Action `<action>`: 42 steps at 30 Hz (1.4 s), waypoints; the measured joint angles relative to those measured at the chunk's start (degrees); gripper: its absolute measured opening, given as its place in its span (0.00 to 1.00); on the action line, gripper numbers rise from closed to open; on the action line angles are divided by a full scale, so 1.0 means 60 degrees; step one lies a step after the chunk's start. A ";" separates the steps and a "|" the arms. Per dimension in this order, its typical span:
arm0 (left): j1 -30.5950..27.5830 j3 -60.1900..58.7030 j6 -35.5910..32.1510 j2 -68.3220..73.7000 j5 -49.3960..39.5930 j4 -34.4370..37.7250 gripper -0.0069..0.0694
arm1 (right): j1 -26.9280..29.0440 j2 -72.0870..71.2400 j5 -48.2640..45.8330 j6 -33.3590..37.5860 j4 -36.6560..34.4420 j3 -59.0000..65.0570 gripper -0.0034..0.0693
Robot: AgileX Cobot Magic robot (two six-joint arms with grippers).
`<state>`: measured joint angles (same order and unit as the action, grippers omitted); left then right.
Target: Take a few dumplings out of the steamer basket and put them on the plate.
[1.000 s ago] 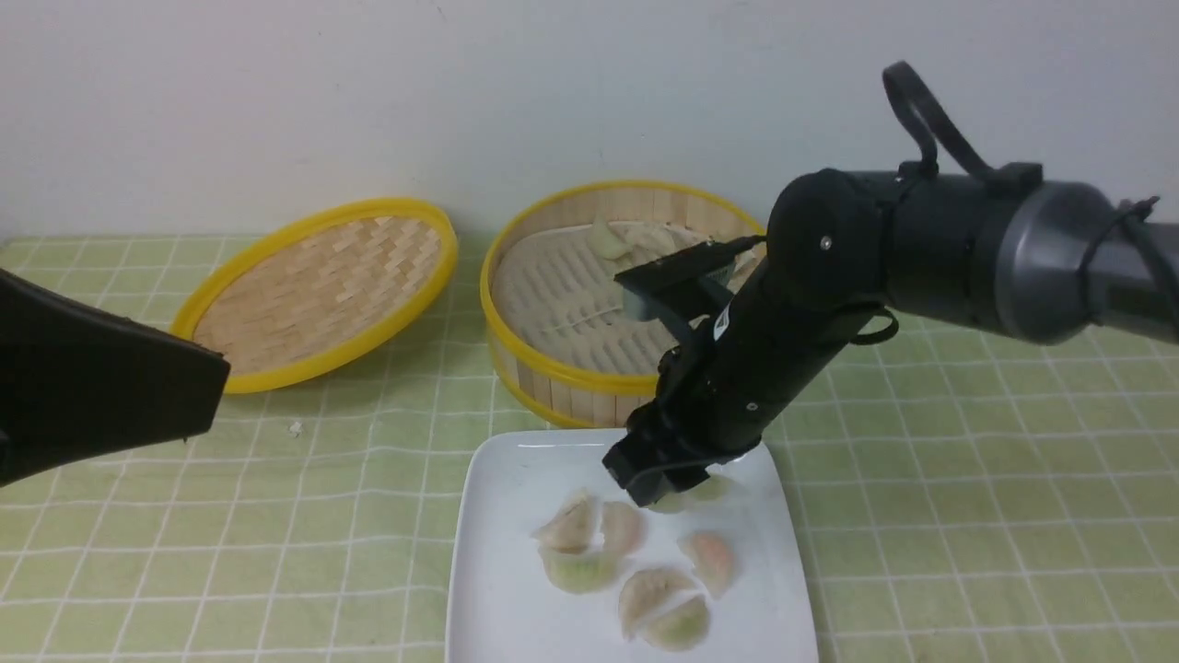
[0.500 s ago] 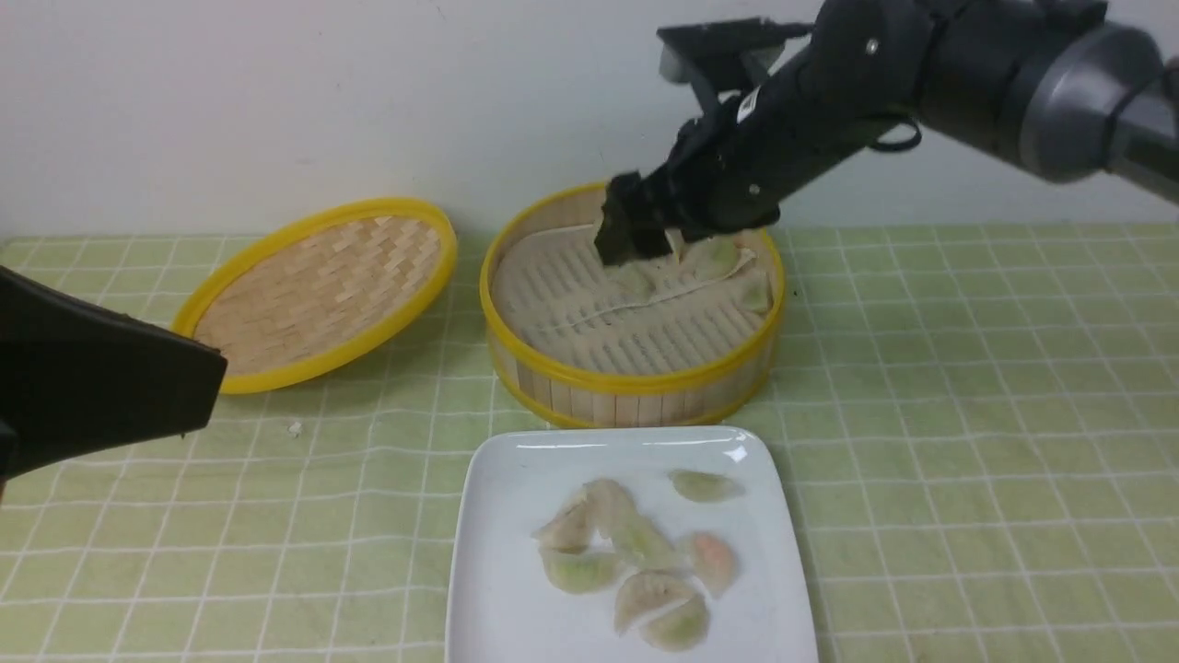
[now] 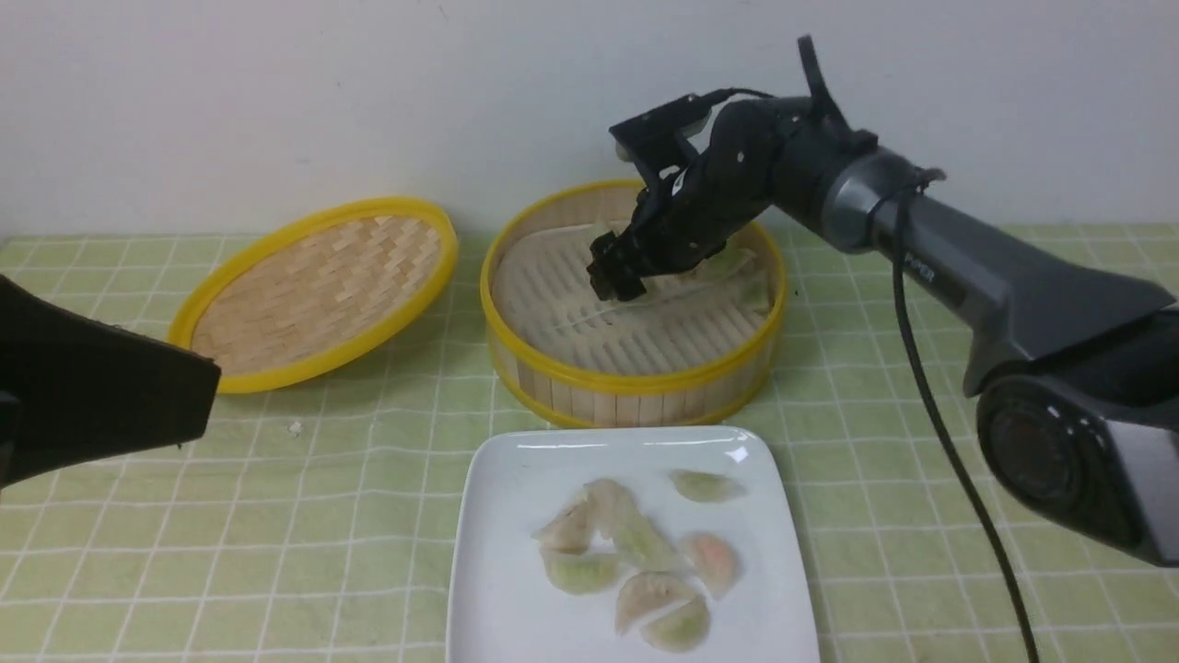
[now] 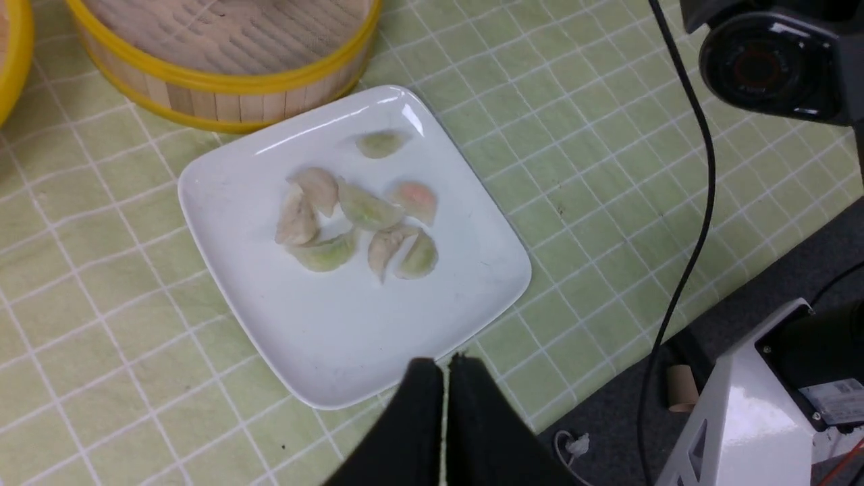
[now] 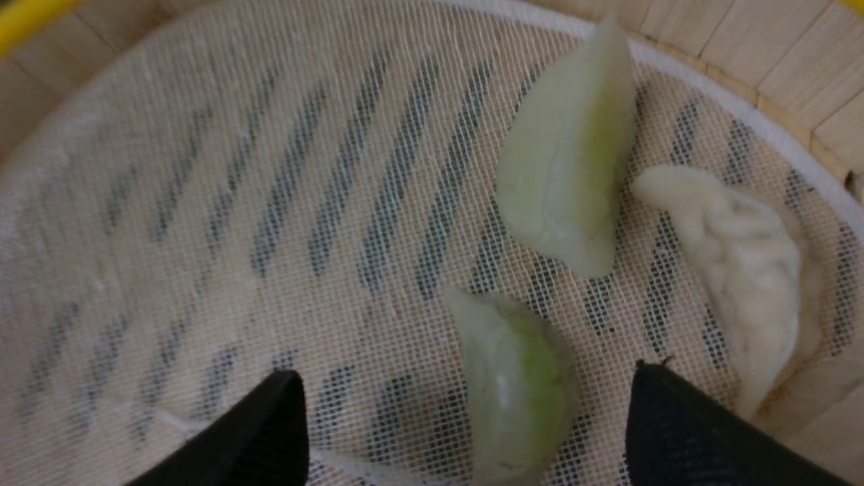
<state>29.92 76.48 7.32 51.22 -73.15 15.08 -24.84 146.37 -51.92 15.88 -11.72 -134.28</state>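
Left fingers (image 4: pixel 422 405) pressed together, empty, off to the left. Glossy white square plate (image 3: pixel 507 599) nearest on green-checked tabletop (image 3: pixel 921 460), several pale crescent dumplings (image 3: pixel 580 571) clustered on it. Behind it, round yellow-rimmed bamboo steamer basket (image 3: pixel 636 391). Right fingers (image 5: pixel 702 432) spread wide inside it, straddling one pale green dumpling (image 5: pixel 516 385) on the cloth liner.

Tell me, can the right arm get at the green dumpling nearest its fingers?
Probably yes: the open right fingers straddle that dumpling inside the basket, with nothing between.
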 joint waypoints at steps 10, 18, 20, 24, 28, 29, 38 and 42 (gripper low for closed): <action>0.0000 0.0000 0.0132 0.0000 0.0000 0.0001 0.08 | 0.0000 0.0256 0.0006 0.0096 0.0227 -0.0127 0.54; 0.0000 0.0000 0.0132 0.0000 0.0000 0.0031 0.08 | 0.0000 -0.0207 -0.1458 0.0071 0.0143 -0.0144 0.25; 0.0000 0.0000 0.0166 0.0000 0.0000 0.0031 0.08 | 0.0000 -0.0582 -0.2214 -0.0012 0.0143 -0.0144 0.25; 0.0000 0.0000 0.0171 0.0000 0.0000 0.0022 0.08 | 0.0000 -0.1469 -0.3127 -0.0188 -0.0023 -0.0114 0.25; 0.0000 0.0000 0.0171 0.0000 0.0000 0.0010 0.08 | 0.0000 -0.2685 -0.3135 -0.0413 -0.0254 0.1033 0.25; 0.0000 0.0000 0.0171 0.0000 0.0000 0.0004 0.08 | 0.0000 -0.3095 -0.3135 -0.0433 -0.0353 0.1630 0.25; 0.0000 0.0000 -0.0084 0.0000 0.0000 0.0003 0.08 | -0.0531 -0.6173 -0.2828 0.0006 -0.1623 0.7969 0.25; 0.0000 0.0000 -0.0271 0.0000 0.0000 -0.0005 0.08 | -0.0755 -0.6287 -0.2014 -0.0146 -0.1783 0.9259 0.25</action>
<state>29.92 76.48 5.70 51.22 -73.15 15.05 -29.37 108.65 -64.01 15.00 -22.42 -78.72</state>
